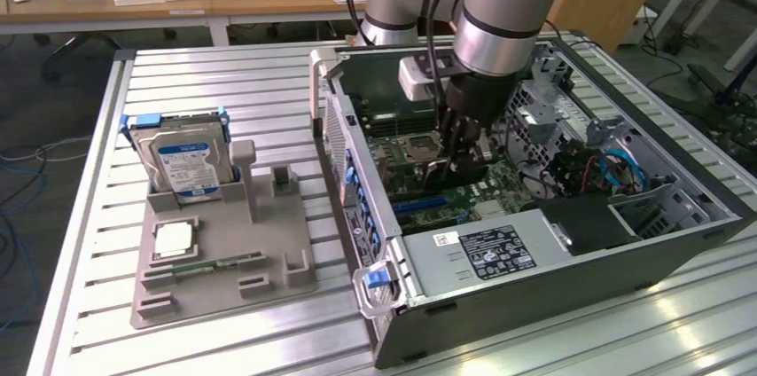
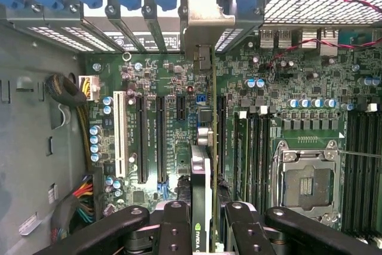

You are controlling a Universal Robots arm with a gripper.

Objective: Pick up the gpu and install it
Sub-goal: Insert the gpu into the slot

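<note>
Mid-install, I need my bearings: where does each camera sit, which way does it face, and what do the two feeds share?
Exterior view: off the arm, above the slatted table, looking down into the open computer case; the arm and gripper show.
Wrist view: on the wrist, looking along the fingers at the motherboard; they grip the gpu edge-on.
Shared: the motherboard with its CPU socket, and the gripper.
</note>
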